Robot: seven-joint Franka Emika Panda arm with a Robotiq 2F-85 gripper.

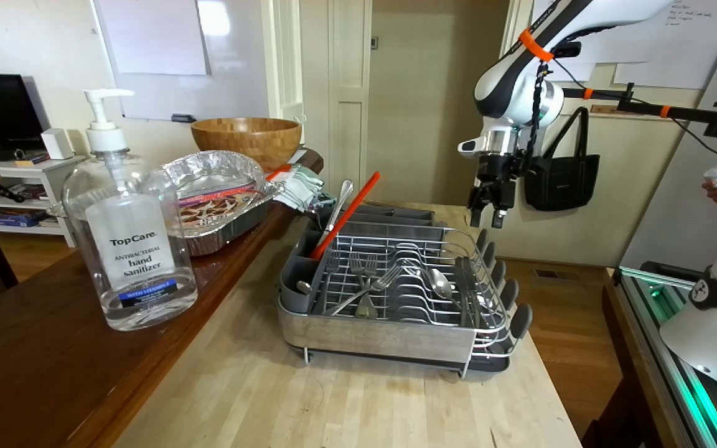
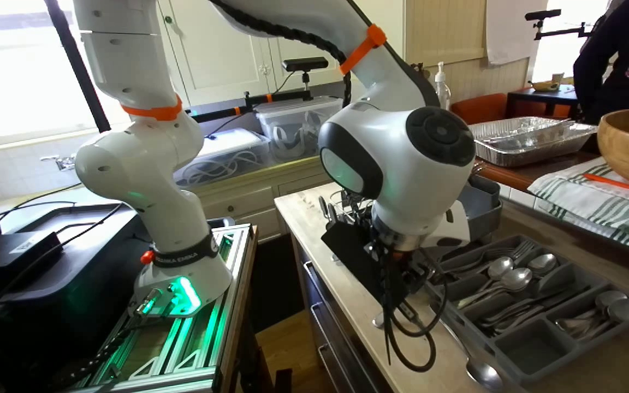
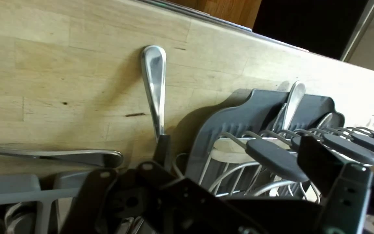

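1. Item nearest the hand: a silver utensil (image 3: 154, 78), on the counter (image 3: 50, 78) between the dish rack (image 1: 383, 338) and the cutlery tray (image 2: 535, 348). The wrist view shows the handle only; the other end is hidden, so its type cannot be confirmed.
2. Hand: the gripper (image 1: 487, 224) has its fingers (image 3: 163, 151) spread wide apart, with hold of nothing.
3. Relation: in the wrist view the handle lies at the left of the gap, running out past the tip of the left finger rather than centred between the two. Its long axis runs crosswise to the line joining the fingers and roughly square to the counter's far, robot-side edge. Contact with the finger: cannot be determined.
4. Arm: single unit. In an exterior view the gripper stands beyond the dish rack, to its far right.
5. Right side, wrist view: the drip tray (image 3: 203, 136) lies near the utensil, with grey paddles (image 3: 274, 159) showing through the gap. Judged the tightest side.
6. Left side: a spoon (image 2: 484, 375) lies just beside the cutlery tray.
7. Edge and room: wood shows between handle tip and far edge, more to the left; past the edge, floor (image 3: 222, 11).
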